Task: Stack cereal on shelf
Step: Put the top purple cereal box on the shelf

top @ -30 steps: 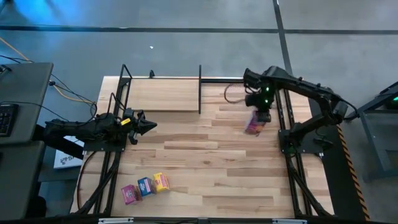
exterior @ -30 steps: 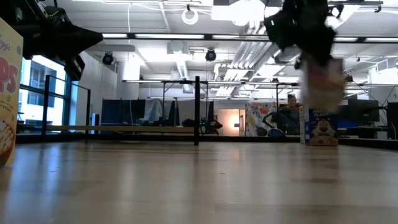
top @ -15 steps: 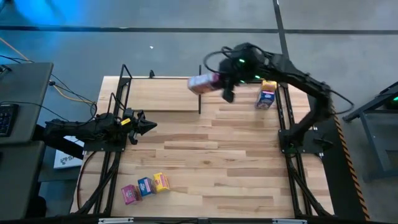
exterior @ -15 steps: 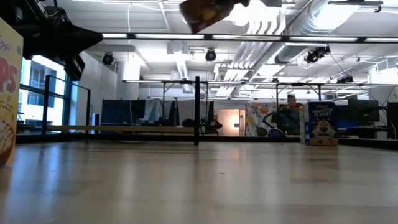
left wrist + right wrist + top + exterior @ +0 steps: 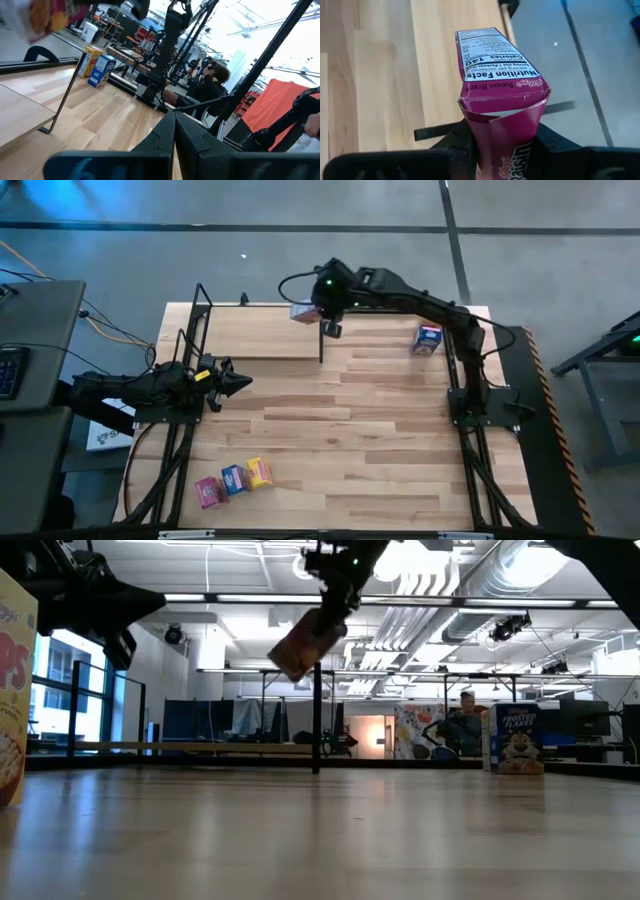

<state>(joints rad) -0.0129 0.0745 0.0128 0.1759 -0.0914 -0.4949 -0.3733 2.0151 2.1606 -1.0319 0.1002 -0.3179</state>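
Observation:
My right gripper is shut on a magenta-pink cereal box in the air over the right end of the pale shelf board, beside a black post. In the low view the box hangs tilted. A blue box and a yellow box stand at the table's far right. A pink, a blue and a yellow box stand in a row at the near left. My left gripper is shut and empty at the table's left. My right gripper pinches the magenta box between its two fingers, one on each broad face, at the box's near end. The nutrition side panel faces the wrist camera. The fingers come slanting down from above. The box is lifted clear, tilted below the fingers.
The shelf's black rods and upright posts frame the board at the far left. Black frame rails run along the table's right side and others along the left. A person sits in the room behind.
My right gripper has carried the magenta box from the table's far right, up and toward the left edge, to the shelf's right end, then come down a little. The box has turned and now hangs tilted. The blue and yellow boxes behind it are uncovered.

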